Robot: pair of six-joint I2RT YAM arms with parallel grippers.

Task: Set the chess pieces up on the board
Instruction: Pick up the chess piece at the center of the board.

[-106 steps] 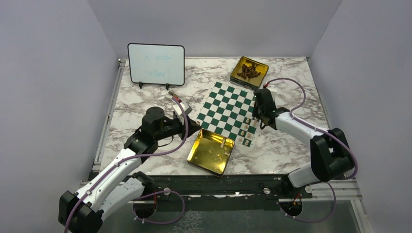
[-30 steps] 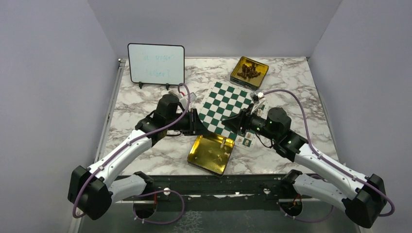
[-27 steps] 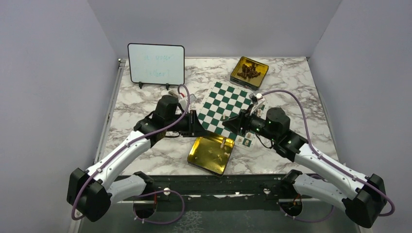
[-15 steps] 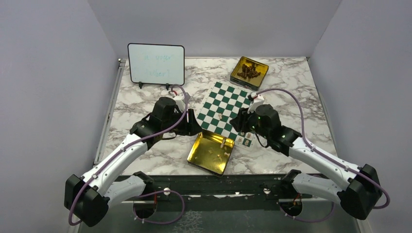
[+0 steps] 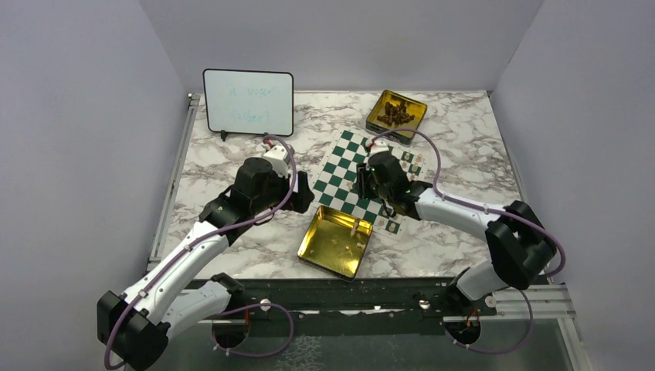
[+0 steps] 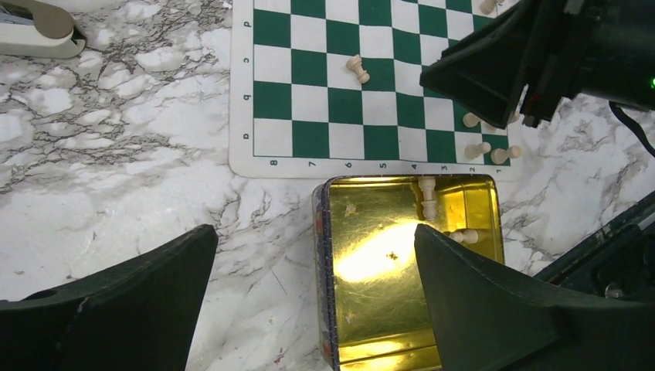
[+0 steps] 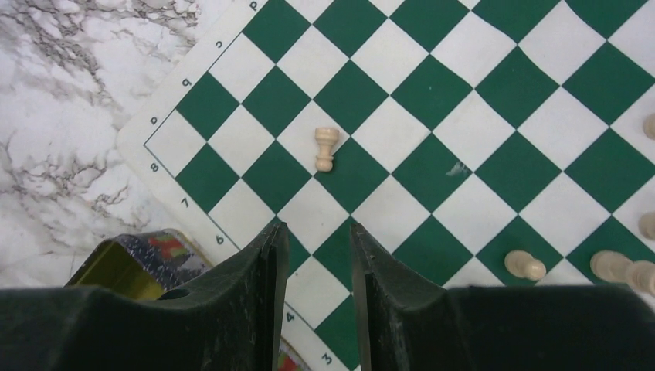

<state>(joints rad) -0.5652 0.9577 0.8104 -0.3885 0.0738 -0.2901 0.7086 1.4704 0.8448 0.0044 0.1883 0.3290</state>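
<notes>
1. The right end effector (image 7: 315,290) hangs over the board (image 7: 494,100). Its fingers (image 7: 266,301) stand a narrow slot apart with nothing pinched; only the checks show through the gap.
2. Straight up the frame from that slot, near the middle of the right wrist view, a pale pawn (image 7: 325,149) lies toppled on the board. It sits across the seam of a white and a green square, clear of the fingers.
3. The pawn's long axis runs up-down in that frame, almost in line with the slot. The jaws would therefore close across its slim width, not its length. I judge a reach forward and down would do, with little wrist turn.
4. The left end effector (image 6: 309,301) is spread wide and empty. It is off the board's edge, over the marble surface (image 6: 116,154) and the gold tin (image 6: 371,263), and the pawn lies well up its frame. The right arm looks the nearer.
5. Other chess pieces (image 7: 525,265) stand at the lower right of the right wrist view, and two more lie in the tin.
</notes>
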